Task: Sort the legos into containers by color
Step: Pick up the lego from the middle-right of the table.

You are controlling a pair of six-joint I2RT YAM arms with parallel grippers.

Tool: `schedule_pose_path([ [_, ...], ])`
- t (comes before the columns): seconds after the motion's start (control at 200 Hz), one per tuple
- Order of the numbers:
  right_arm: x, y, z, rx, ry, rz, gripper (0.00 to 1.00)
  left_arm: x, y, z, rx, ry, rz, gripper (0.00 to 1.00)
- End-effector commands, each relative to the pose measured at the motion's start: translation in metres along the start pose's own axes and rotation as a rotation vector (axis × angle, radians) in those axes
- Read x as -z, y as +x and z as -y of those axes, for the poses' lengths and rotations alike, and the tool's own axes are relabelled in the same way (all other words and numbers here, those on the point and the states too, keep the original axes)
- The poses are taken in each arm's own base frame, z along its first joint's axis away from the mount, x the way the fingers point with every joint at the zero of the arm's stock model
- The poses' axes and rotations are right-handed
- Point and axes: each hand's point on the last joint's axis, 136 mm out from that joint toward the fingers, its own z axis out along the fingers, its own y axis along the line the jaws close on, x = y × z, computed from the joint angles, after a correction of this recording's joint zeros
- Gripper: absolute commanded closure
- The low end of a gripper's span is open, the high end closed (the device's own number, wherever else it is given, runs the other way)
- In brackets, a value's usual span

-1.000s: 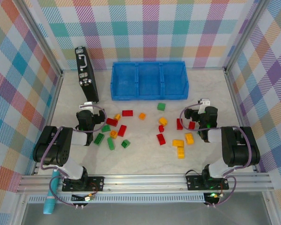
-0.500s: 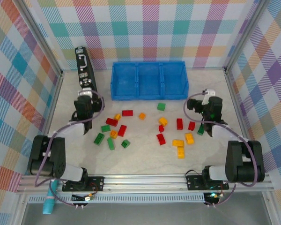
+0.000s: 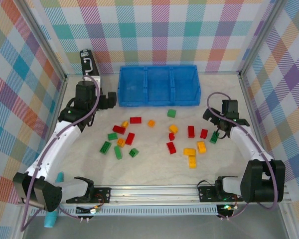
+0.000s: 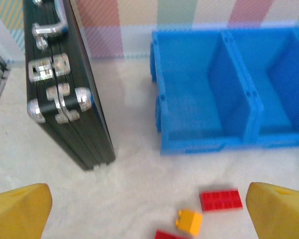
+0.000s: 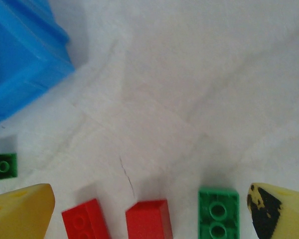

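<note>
Top view: blue bin (image 3: pixel 158 104) at the far side of the table, three compartments, no bricks seen inside. Bricks (image 3: pixel 130 138), red, green, yellow and orange, lie loose on the table between bin and arm bases. Left gripper (image 3: pixel 109 99) near the bin's left end. Right gripper (image 3: pixel 218 128) close to a green brick (image 3: pixel 214 138).

Left wrist view: jaws wide, nothing between them. Black case (image 4: pixel 65 99) to the left. A red brick (image 4: pixel 220 199) and an orange brick (image 4: pixel 189 221) lie short of the bin.

Right wrist view: jaws wide, holding nothing. Red and green bricks lie between the fingers.

Judgement: sorting not begun, every brick left to place.
</note>
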Motion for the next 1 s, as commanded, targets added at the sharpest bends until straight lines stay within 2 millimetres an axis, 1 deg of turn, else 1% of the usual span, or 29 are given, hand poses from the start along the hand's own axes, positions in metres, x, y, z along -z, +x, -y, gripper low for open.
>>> schedule_pose_path([
  [0.0,-0.003,0.025,0.020,-0.079,0.087,-0.129,0.00,0.030,0.011,0.002,-0.053,0.042,-0.061,0.00],
  [0.105,-0.013,0.032,0.022,-0.100,0.094,-0.184,0.01,0.042,0.013,0.007,-0.076,0.083,-0.050,0.00],
  [0.205,-0.021,0.040,0.031,-0.126,0.133,-0.224,0.06,0.045,0.019,0.010,-0.083,0.109,-0.034,0.00],
  [0.265,-0.024,0.041,0.036,-0.135,0.152,-0.232,0.07,0.045,0.021,0.012,-0.087,0.122,-0.020,0.00],
  [0.375,-0.029,0.044,0.046,-0.144,0.195,-0.244,0.16,0.046,0.022,0.012,-0.090,0.127,-0.004,0.00],
  [0.42,-0.030,0.047,0.050,-0.154,0.213,-0.251,0.18,0.046,0.022,0.013,-0.095,0.129,-0.005,0.00],
  [0.545,-0.036,0.052,0.057,-0.176,0.234,-0.263,0.24,0.043,0.024,0.012,-0.104,0.126,-0.007,0.00],
  [0.635,-0.042,0.056,0.062,-0.181,0.251,-0.284,0.31,0.043,0.024,0.013,-0.105,0.130,-0.004,0.00],
  [0.745,-0.048,0.060,0.065,-0.175,0.269,-0.307,0.38,0.041,0.026,0.013,-0.108,0.129,-0.006,0.00],
  [0.92,-0.055,0.060,0.065,-0.172,0.269,-0.339,0.49,0.039,0.027,0.013,-0.117,0.127,-0.011,0.00],
  [0.995,-0.058,0.060,0.064,-0.171,0.267,-0.357,0.56,0.038,0.025,0.010,-0.125,0.110,-0.016,0.00],
])
